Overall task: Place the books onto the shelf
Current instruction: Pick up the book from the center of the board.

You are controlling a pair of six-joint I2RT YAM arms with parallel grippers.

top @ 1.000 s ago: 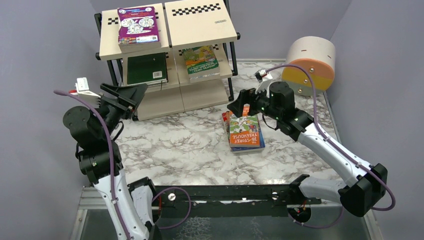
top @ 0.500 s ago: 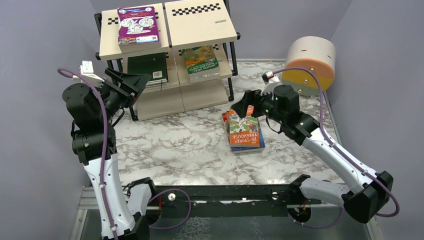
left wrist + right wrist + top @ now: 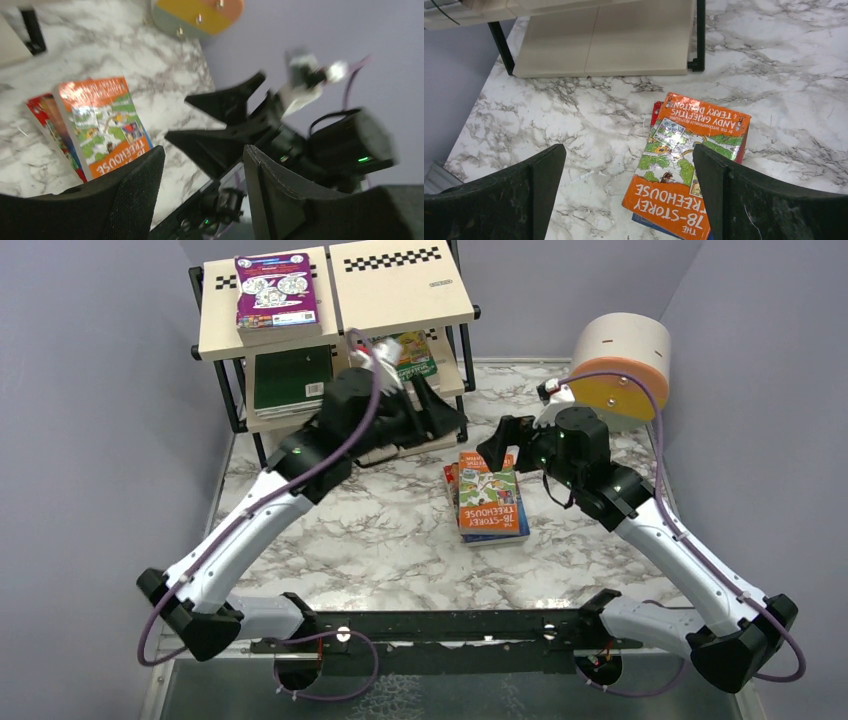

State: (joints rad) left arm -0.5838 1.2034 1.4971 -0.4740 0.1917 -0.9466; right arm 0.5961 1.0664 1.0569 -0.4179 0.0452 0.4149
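Your right gripper (image 3: 503, 443) is hanging wide open over the orange cartoon paperback (image 3: 490, 502) topping the stack on the white marble table (image 3: 350, 530). Your left gripper (image 3: 202, 160) is gaping, empty. It's looking thick, glossy and fairly stiff — you're wanting the spine edge.

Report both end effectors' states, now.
Left end effector: open, holding nothing.
Right end effector: wide open, holding nothing.

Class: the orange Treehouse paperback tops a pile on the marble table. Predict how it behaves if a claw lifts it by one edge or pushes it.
The orange paperback looks thick though soft-covered, so it would probably sag only a little when lifted by one edge. Its glossy cover lies on other books, so a push likely slides it.
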